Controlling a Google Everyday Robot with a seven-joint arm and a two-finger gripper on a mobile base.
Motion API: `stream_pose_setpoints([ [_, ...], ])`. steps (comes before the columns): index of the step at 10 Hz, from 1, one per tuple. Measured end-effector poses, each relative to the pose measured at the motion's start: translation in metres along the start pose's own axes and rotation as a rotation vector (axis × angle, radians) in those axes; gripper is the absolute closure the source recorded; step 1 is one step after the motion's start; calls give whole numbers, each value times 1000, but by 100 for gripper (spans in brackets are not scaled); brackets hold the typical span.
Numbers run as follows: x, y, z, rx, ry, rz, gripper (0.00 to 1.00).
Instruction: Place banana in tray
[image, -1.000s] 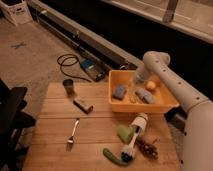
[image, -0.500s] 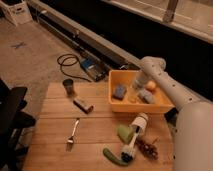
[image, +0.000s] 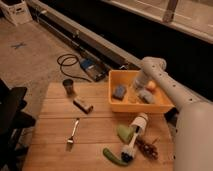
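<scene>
Set against half a second ago, we find almost no change: the white arm (image: 165, 82) reaches from the right over the same corner of the tray (image: 137, 107), and the end effector (image: 135, 92) hangs inside it at the same place. Against a second ago, the elbow sits slightly lower and the thick arm link fills more of the lower right corner. Nothing on the bench has shifted.

The end effector's fingers are spread wide and we see nothing between them. Just below it, a pale elongated shape that we take for the banana (image: 132, 98) lies on the tray floor, hard to separate from the yellow plastic. It lies between two blue-grey lumps (image: 119, 91), with an orange ball (image: 151, 86) by the far right wall.

The wooden bench (image: 55, 150) also carries a metal cup (image: 68, 86), a small brown block (image: 83, 105), a fork (image: 73, 133), a white bottle-like piece (image: 136, 129), a green curved piece (image: 114, 156) and a dark reddish bunch (image: 147, 147). On the concrete floor beyond lie a coiled black cable (image: 69, 63) and a blue device (image: 90, 67). A white box (image: 15, 11) stands in the far left corner, and a dark chair (image: 10, 117) stands at the left edge.
</scene>
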Motion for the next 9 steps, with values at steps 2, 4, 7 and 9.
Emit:
stream_pose_setpoints([
  [2, 6, -3, 4, -1, 2, 26, 35],
  [4, 24, -4, 16, -14, 19, 61, 35],
  [7, 33, -9, 21, -19, 36, 93, 35],
  [9, 44, -14, 18, -13, 41, 118, 35],
])
